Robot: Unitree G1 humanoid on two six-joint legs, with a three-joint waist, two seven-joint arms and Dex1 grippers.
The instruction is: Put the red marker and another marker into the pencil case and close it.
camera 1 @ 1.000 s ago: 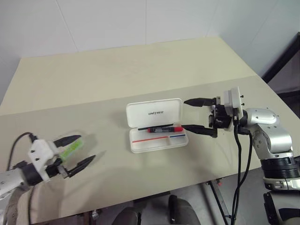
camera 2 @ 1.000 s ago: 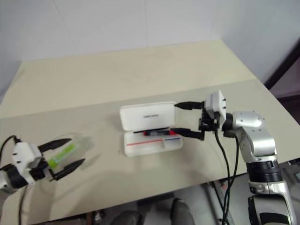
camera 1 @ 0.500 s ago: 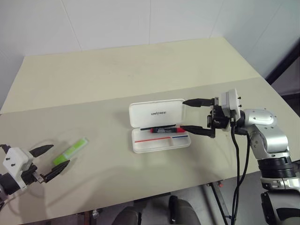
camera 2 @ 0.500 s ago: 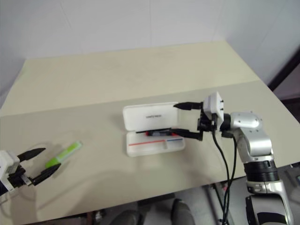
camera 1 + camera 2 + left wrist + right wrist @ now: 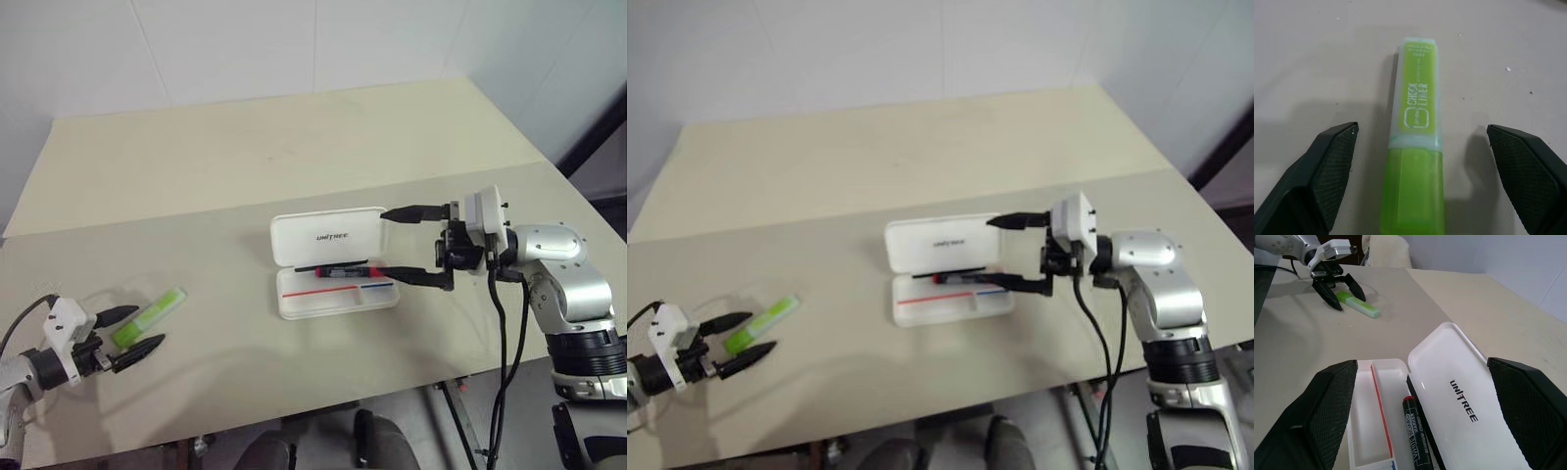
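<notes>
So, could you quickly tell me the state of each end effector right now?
Left end effector: open, holding nothing, straddling the green highlighter.
Right end effector: open, empty, beside the pencil case.

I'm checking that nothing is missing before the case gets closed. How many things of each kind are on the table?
Markers: 2, the red marker inside the open pencil case and the green highlighter lying on the table
Pencil cases: 1
Total: 3
</notes>
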